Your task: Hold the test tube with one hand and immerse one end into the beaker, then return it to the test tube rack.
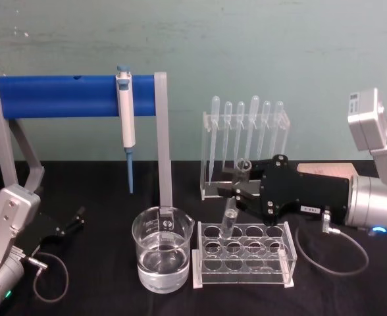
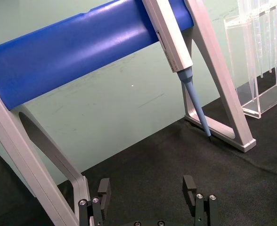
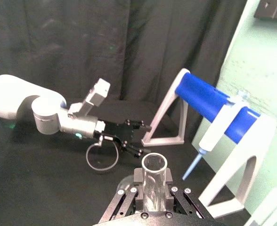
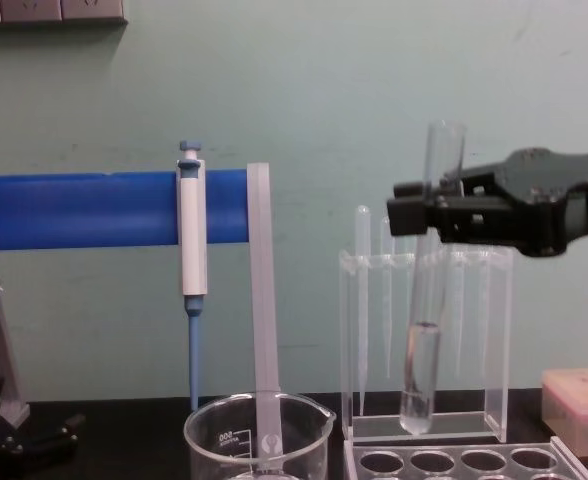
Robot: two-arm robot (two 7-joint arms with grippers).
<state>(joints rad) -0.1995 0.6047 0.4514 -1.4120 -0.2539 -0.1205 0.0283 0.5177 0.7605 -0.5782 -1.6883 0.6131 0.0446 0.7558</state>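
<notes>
One tube (image 4: 429, 330) hangs upright, clamped near its rim in the right tool (image 4: 436, 215), its bottom just over the rack (image 1: 241, 272) beneath. The beaker (image 1: 162, 253) is lower, to the tool's left. The left tool (image 1: 75, 220) is spread wide, low over the worktop (image 1: 351, 289).

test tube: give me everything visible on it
The test tube is clear glass, long and straight, with a flared open rim and rounded bottom. It hangs nearly upright, slightly tilted, clamped near its top by the right gripper. Its bottom is just above the rack, touching nothing else. Its lower part seems to hold clear liquid.
</notes>
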